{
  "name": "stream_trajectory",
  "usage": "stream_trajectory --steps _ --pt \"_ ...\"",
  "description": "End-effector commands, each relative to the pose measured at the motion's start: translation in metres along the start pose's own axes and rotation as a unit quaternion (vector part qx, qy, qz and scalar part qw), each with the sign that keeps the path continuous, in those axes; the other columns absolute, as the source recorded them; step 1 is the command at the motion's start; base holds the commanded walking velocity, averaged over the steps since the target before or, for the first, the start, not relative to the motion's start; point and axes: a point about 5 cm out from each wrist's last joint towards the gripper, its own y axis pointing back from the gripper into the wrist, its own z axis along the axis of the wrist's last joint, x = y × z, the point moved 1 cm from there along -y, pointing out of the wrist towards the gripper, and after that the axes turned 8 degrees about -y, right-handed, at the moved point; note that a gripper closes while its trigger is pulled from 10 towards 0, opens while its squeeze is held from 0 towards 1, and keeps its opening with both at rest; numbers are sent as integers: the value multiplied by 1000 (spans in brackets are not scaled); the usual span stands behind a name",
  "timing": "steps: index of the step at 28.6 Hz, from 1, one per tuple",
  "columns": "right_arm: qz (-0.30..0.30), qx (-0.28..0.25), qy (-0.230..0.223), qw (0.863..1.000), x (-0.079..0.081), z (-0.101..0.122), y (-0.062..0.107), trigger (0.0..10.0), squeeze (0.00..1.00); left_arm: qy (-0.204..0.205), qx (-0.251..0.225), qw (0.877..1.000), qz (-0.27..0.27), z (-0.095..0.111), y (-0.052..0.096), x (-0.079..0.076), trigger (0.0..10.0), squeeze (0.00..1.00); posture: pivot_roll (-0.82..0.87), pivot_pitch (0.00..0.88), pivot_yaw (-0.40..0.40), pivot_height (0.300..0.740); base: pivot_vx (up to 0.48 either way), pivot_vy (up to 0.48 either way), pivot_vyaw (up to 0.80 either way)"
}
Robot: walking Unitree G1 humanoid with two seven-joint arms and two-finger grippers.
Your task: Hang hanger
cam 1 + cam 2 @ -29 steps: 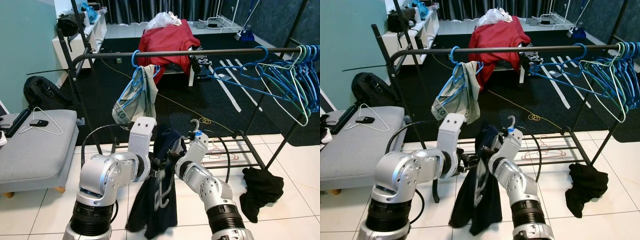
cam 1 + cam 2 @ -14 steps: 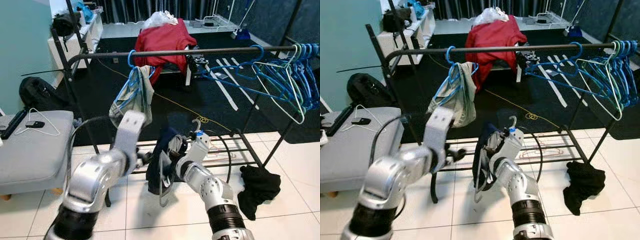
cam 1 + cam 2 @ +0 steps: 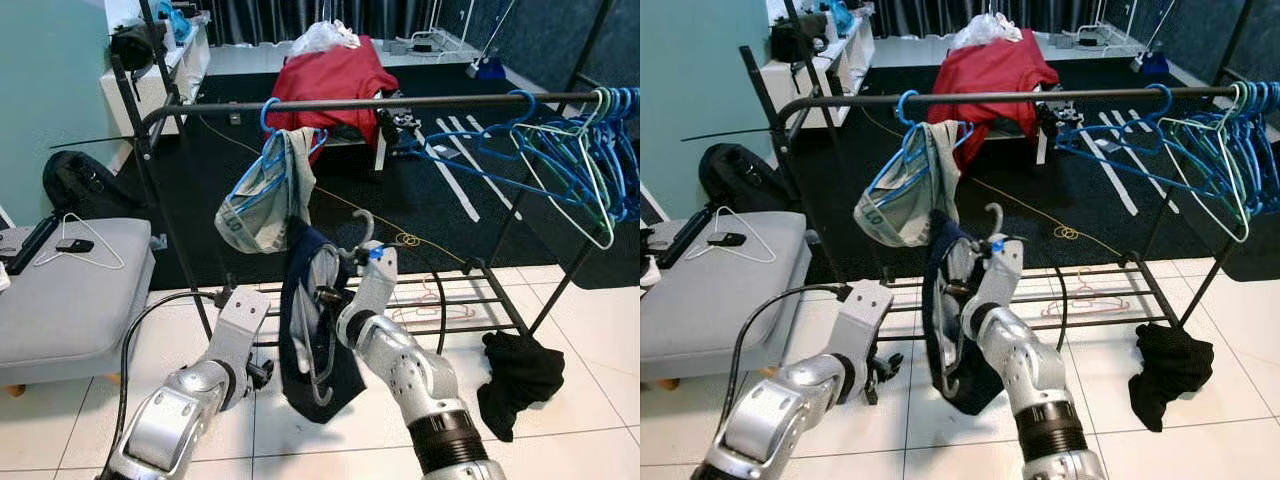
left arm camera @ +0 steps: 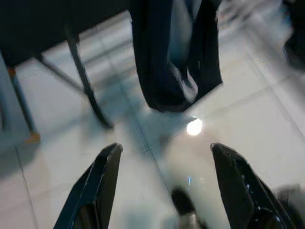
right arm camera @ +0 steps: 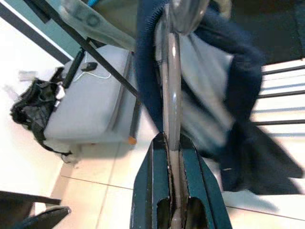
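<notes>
A grey hanger [image 3: 325, 330] carries a dark navy garment [image 3: 300, 370], and its silver hook [image 3: 362, 222] points up. My right gripper [image 3: 345, 262] is shut on the hanger's neck, holding it below the black clothes rail [image 3: 400, 102]; the grip on the hanger [image 5: 170, 109] appears close up in the right wrist view. My left gripper [image 4: 164, 176] is open and low over the white tiles, apart from the navy garment [image 4: 174, 52] hanging ahead of it. A blue hanger with a pale garment [image 3: 265, 195] hangs on the rail just above.
Several blue hangers [image 3: 560, 150] crowd the rail's right end. A grey bench [image 3: 70, 290] stands at left. A black cloth heap [image 3: 518, 378] lies on the tiles at right. The rack's lower shelf [image 3: 470, 295] and black rug [image 3: 420, 210] lie behind.
My right gripper has lifted the hanger and garment higher and a little left, closer under the rail. My left arm has dropped away from the garment toward the floor.
</notes>
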Motion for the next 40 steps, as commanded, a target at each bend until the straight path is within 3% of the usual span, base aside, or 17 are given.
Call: stream_trajectory --steps 1,3,10,11,12,13,20,21,24,25,26,27,29,30,32,34,40 --pt "18 -12 11 1000 8 6 1 10000 0 -7 9 1000 4 -6 -1 0 10000 0 69 105 14 740 0 0 0" --pt "33 1 34 999 10 7 7 10000 0 22 25 999 19 -20 -8 1 10000 0 67 105 6 740 0 0 0" --pt "55 -8 18 998 24 21 9 10000 0 65 32 994 80 -34 -23 8 10000 0 59 108 -1 740 0 0 0" --pt "68 -14 10 998 31 27 9 10000 0 90 3 992 87 -32 -26 10 10000 149 59 107 -5 740 0 0 0" --pt "68 -14 10 998 31 27 9 10000 0 90 3 992 87 -32 -26 10 10000 149 59 107 -5 740 0 0 0" --pt "80 -18 4 997 37 31 9 10000 0 112 -18 989 95 -32 -28 12 10000 1000 56 109 -7 740 0 0 0" --pt "110 -22 4 994 51 38 9 10000 0 130 -25 980 150 -43 -31 24 10000 1000 57 110 -15 740 0 0 0" --pt "117 -22 5 993 56 39 10 10000 0 149 -28 977 152 -47 -33 24 10000 0 54 112 -16 740 0 0 0" --pt "121 -22 5 992 58 39 11 10000 0 164 -32 975 150 -49 -34 23 10000 0 54 112 -16 740 0 0 0" --pt "125 -22 5 992 61 40 12 10000 0 200 -62 972 102 -40 -35 13 10000 0 49 117 -19 740 0 0 0" --pt "125 -22 5 992 61 40 12 10000 0 200 -62 972 102 -40 -35 13 10000 0 49 117 -19 740 0 0 0" --pt "131 -19 5 991 64 39 12 10000 0 215 -103 970 43 -28 -36 -1 10000 0 45 118 -21 740 0 0 0" --pt "131 -19 5 991 64 39 12 10000 0 215 -103 970 43 -28 -36 -1 10000 0 45 118 -21 740 0 0 0" --pt "139 -13 9 990 68 38 11 10000 0 207 -133 969 -6 -18 -37 -14 10000 0 40 120 -19 740 0 0 0" --pt "150 -4 15 989 73 36 10 10000 0 179 -154 971 -30 -11 -40 -22 10000 0 37 120 -17 740 0 0 0" --pt "158 3 20 987 76 35 10 10000 0 147 -155 976 -32 -10 -44 -26 10000 0 34 118 -20 740 0 0 0" --pt "167 7 24 986 81 36 10 10000 0 119 -145 982 -6 -10 -49 -22 10000 0 31 122 -15 740 0 0 0"
